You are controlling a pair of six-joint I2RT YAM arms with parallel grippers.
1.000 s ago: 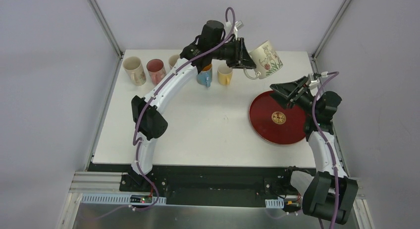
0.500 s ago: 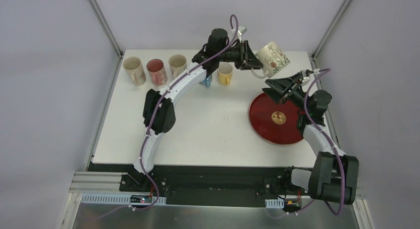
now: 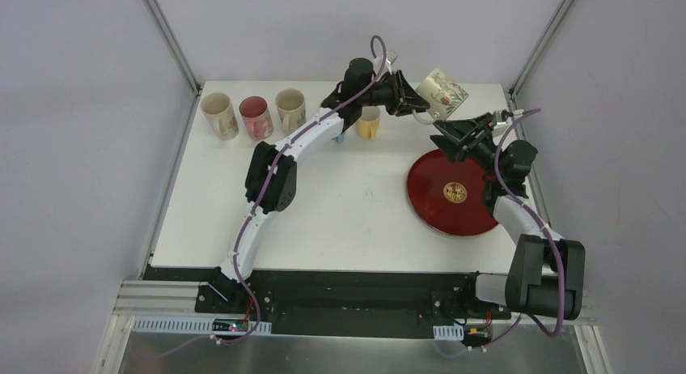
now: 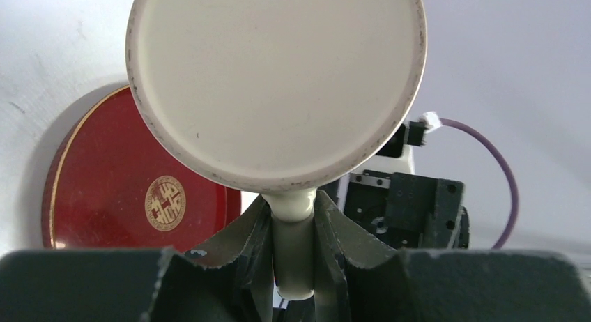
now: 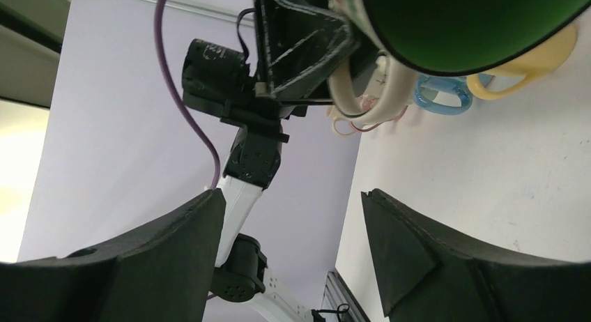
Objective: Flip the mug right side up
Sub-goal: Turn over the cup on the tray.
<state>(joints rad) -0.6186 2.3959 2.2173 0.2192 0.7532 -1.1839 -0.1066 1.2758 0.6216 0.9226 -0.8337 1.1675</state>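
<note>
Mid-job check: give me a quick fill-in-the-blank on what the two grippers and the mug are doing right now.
1. The left gripper is shut on the floral mug, gripping it by its ____.
2. The right gripper is ____, with nothing between its fingers.
3. The round plate by the right arm is ____ in colour.
4. Seen from the right wrist, the mug's inside is ____.

Missing words: handle; open; red; green

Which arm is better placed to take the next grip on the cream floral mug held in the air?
Likely right: the right gripper, open, sits just below the cream floral mug, facing its green inside. The left gripper is shut on the handle.
</note>
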